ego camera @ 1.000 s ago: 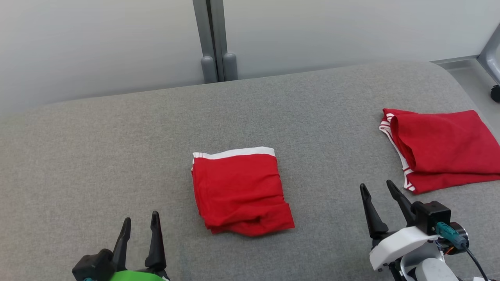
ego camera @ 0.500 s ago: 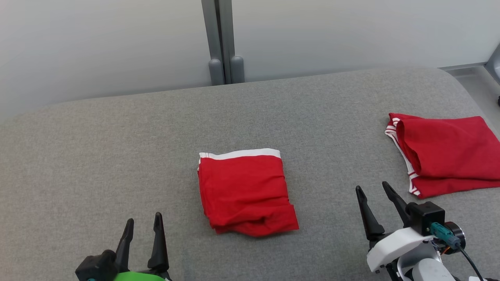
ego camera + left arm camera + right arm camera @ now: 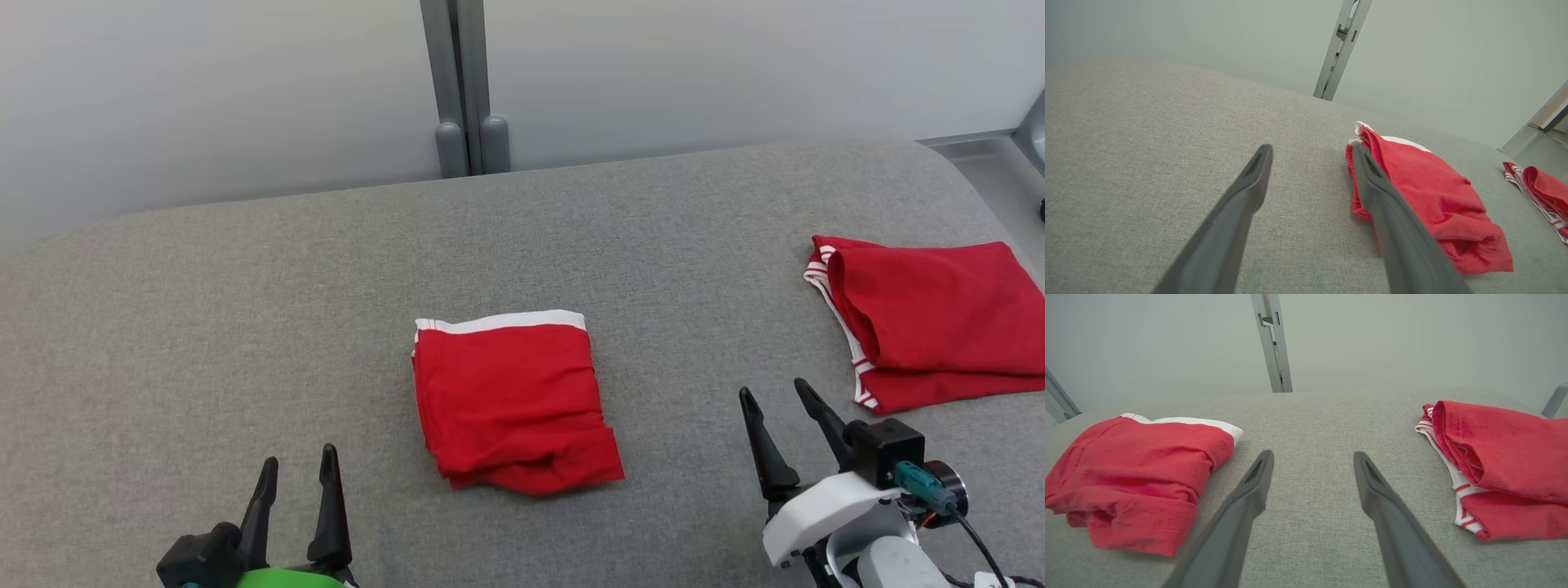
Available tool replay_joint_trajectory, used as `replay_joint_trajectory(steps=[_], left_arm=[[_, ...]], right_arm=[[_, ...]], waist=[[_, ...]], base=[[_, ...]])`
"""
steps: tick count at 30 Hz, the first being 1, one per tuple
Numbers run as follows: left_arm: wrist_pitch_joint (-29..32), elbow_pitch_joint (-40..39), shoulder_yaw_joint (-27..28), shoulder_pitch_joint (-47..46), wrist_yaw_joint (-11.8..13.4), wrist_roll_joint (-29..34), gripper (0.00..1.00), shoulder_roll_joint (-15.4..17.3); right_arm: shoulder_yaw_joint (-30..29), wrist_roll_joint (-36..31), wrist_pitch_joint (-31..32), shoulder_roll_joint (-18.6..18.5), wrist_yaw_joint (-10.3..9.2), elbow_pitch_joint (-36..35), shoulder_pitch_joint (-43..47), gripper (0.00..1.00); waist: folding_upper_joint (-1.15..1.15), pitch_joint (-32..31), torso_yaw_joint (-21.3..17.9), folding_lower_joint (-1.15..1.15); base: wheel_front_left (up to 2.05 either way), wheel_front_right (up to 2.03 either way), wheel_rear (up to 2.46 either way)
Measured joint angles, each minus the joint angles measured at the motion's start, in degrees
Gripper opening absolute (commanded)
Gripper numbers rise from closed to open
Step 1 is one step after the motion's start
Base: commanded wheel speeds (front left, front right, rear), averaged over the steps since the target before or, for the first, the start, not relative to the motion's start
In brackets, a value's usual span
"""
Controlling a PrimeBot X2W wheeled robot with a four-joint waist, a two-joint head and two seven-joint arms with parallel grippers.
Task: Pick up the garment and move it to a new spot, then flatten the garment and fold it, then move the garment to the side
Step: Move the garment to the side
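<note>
Head view, folded garment point(image 3: 510, 404): lies in the middle of the grey padded surface point(image 3: 245, 327), white waistband toward the far edge and red layers stacked square. Folding appears complete, so it probably waits here for the move to the side.
Head view, second garment point(image 3: 931, 327): lies loosely doubled at the right edge, well apart from the folded one. This is probably a set-aside spot.
Head view, left gripper point(image 3: 299, 455): at the near edge, left of the folded garment. Fingers are spread and carry nothing.
Head view, right gripper point(image 3: 772, 388): near the near edge, between the two garments. Fingers are spread wide and empty. The two grippers flank the folded garment, which suits a two-sided pick.
Left wrist view, left gripper point(image 3: 1311, 149): its fingers stand apart over bare surface. One finger crosses the picture in front of the folded garment point(image 3: 1425, 192), with no contact evident.
Left wrist view, second garment point(image 3: 1541, 185): lies far off, at the right border of this view.
Right wrist view, right gripper point(image 3: 1313, 454): its fingers stand wide apart and aim at the bare strip between the folded garment point(image 3: 1139, 469) and the second garment point(image 3: 1502, 457), touching neither.
Right wrist view, fold condition: the near hem is slightly rumpled. Judgement: lift from both side edges so the layers do not slide open.
</note>
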Motion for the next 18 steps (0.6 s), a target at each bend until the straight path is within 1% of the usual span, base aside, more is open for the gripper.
replay_joint_trajectory(steps=[5, 7, 12, 16, 18], left_arm=[[0.00, 0.15, 0.11, -0.07, 0.01, 0.05, 1.00, 0.00], [0.00, 0.36, 0.15, -0.16, 0.01, 0.41, 1.00, -0.01], [0.00, 0.53, 1.29, -1.40, 0.00, 0.97, 1.00, 0.00], [0.01, 0.83, 1.78, -2.00, -0.24, 1.35, 1.00, 0.00], [0.00, 0.94, 1.96, -2.40, -0.30, 1.35, 1.00, -0.01]], right_arm=[[1.45, -1.48, 0.29, 0.03, 0.00, 1.92, -3.00, 1.00], [2.10, -1.48, 1.92, -0.02, 0.00, 2.14, -5.35, 1.00], [3.83, 0.21, 8.93, -0.01, 0.00, 2.83, -12.31, 1.00], [5.06, 0.75, 15.48, -0.01, 0.00, 4.70, -17.07, 1.00], [6.10, 2.04, 18.47, -0.02, 0.00, 5.77, -18.73, 1.00]], waist=[[0.00, 0.20, 0.07, 0.00], [0.00, 0.31, 0.21, 0.00], [0.00, 0.86, 1.21, 0.00], [0.00, 1.44, 2.65, 0.00], [0.00, 1.72, 3.54, 0.00]], base=[[0.00, 0.00, 0.00], [0.00, 0.00, 0.00], [0.00, 0.00, 0.00], [0.00, 0.00, 0.00], [0.00, 0.00, 0.00]])
